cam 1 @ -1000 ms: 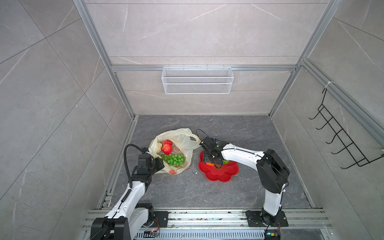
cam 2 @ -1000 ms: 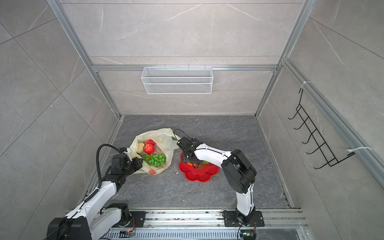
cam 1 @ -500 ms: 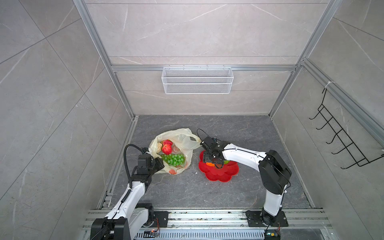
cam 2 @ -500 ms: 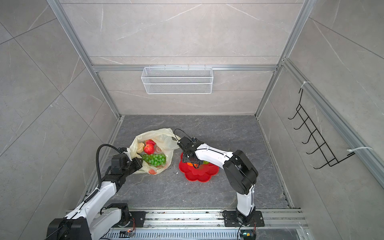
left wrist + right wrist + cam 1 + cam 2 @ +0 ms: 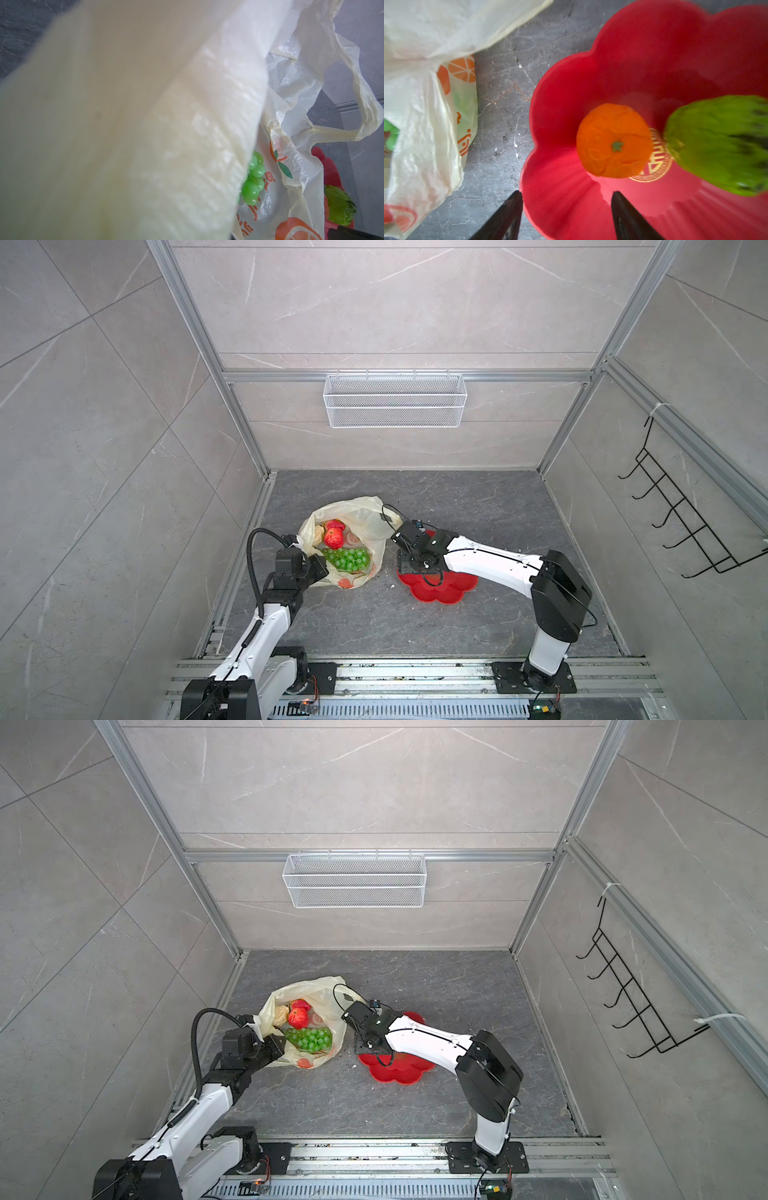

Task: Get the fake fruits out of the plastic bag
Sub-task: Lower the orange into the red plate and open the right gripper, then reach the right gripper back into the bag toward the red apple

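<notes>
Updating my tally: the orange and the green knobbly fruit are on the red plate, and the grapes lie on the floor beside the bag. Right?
No: the grapes lie inside the bag, not beside it, as both top views show. The orange and green knobbly fruit are on the red plate.

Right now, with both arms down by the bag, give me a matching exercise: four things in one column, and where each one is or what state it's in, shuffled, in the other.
Things
1. orange
2. green grape bunch
3. left gripper
4. right gripper

Places and states
A. open and empty, straddling the red plate's rim
B. inside the plastic bag
C. shut on the plastic bag's edge
D. lying in the red plate

Pairs: 1-D, 2-B, 3-C, 4-A
</notes>
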`<action>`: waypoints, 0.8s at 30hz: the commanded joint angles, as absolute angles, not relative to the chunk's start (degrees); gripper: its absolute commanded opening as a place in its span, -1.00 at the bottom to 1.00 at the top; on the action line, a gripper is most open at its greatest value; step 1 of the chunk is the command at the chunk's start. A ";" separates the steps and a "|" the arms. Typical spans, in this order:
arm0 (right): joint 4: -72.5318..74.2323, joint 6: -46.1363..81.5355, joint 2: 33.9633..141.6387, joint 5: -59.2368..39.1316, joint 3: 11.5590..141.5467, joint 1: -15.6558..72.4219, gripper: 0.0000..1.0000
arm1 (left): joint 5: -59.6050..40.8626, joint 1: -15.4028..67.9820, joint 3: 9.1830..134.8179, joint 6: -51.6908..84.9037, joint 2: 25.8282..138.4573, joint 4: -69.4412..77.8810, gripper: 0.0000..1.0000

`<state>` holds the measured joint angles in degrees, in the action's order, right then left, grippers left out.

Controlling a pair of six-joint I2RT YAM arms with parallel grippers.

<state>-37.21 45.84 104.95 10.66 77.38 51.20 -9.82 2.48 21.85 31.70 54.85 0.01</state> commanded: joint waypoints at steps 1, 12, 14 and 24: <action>-35.70 46.06 108.38 9.04 78.54 51.37 0.32 | -11.08 2.46 21.88 31.11 53.70 0.46 -0.62; -37.09 45.02 109.63 12.23 79.17 48.65 0.24 | -11.07 2.42 21.86 31.12 53.60 0.48 -0.60; -36.67 44.66 108.88 11.06 78.95 48.72 0.24 | -11.26 2.40 21.89 31.11 53.86 0.68 -0.61; -34.14 40.87 102.24 9.95 79.97 53.39 0.28 | -10.18 2.44 22.84 32.85 55.28 -2.04 -0.42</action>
